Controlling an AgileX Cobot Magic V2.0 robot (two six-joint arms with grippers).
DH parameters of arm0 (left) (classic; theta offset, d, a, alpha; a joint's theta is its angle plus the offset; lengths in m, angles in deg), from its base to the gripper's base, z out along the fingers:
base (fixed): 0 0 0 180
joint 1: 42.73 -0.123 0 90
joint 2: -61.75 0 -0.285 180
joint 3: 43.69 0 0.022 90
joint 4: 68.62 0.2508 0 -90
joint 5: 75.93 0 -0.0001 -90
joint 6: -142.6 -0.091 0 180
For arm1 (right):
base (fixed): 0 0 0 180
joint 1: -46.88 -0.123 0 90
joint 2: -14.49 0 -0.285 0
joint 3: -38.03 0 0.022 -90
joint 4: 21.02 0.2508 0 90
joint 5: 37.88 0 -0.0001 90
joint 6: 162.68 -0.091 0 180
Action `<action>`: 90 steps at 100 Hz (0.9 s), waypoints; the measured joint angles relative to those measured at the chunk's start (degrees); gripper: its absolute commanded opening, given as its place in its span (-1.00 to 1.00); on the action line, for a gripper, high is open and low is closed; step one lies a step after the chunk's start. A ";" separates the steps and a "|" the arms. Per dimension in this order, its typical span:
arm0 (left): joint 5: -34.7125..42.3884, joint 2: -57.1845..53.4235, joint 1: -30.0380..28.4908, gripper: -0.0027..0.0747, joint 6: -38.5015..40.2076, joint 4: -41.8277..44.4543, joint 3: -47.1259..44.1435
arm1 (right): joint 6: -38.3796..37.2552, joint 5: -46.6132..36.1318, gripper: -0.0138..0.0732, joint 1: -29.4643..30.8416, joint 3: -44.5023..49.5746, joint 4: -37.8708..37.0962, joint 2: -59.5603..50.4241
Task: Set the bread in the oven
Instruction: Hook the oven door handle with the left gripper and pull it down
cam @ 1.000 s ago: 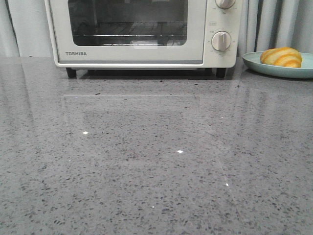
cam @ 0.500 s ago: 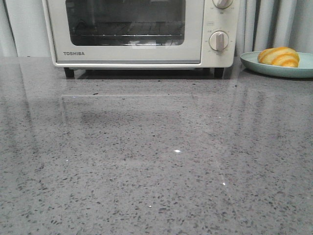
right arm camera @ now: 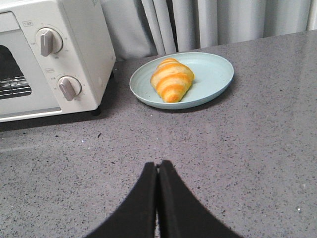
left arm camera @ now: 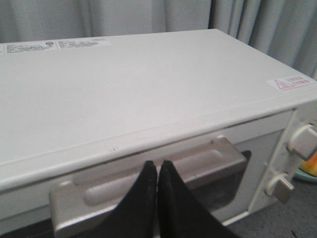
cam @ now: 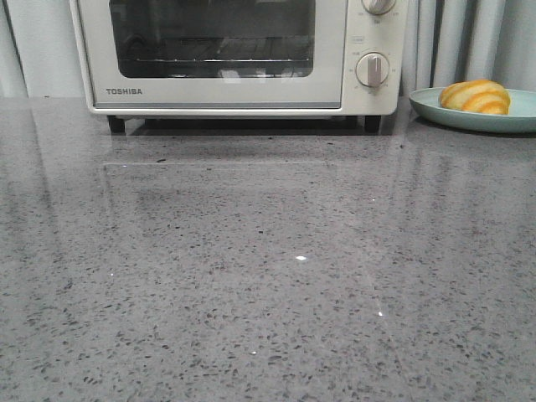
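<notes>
Oven point(cam: 218, 54): door shut, at my worktop's point(cam: 268, 276) far edge.
Bread point(right arm camera: 171, 79): untouched on its plate point(right arm camera: 218, 74), far right corner.
Left tool point(left arm camera: 157, 166): pressed together, above the door handle point(left arm camera: 148, 186).
Right tool point(right arm camera: 157, 166): together, empty.
Progress: I judge nothing done.

bread point(right arm camera: 172, 79): small croissant-shaped roll, golden-orange with cream stripes, glossy
bread state: whole, free, nothing touching it
bread pose: lying flat, pointed end toward the right tool point(right arm camera: 157, 166)
bread place: on a pale green plate point(right arm camera: 217, 74), ahead of the right tool and well apart from it; just right of the oven in the front view
oven point(cam: 226, 54): cream-white Toshiba toaster oven, glass window, wire rack inside, two round knobs point(cam: 373, 69) on its right side
oven state: door shut
oven pose: upright on dark feet, on the desk point(cam: 268, 268)
oven place: directly under and ahead of the left tool point(left arm camera: 157, 166), tips pressed together right by the door handle point(left arm camera: 148, 176); contact unclear
</notes>
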 measured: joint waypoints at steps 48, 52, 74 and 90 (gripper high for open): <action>-0.85 5.57 -0.61 -0.99 -0.02 0.60 4.22 | 0.00 1.31 -0.80 0.00 0.00 0.00 0.00; -1.93 5.57 -1.19 -0.99 -0.02 1.08 4.34 | 0.00 1.31 -0.80 0.00 0.00 0.00 0.00; -7.59 4.26 -3.06 -0.99 -0.12 3.21 4.09 | 0.00 1.31 -0.80 0.00 0.00 0.00 0.00; -8.28 0.82 -3.20 -0.99 -0.12 3.58 0.10 | 0.00 1.21 -0.80 0.00 0.00 0.00 0.00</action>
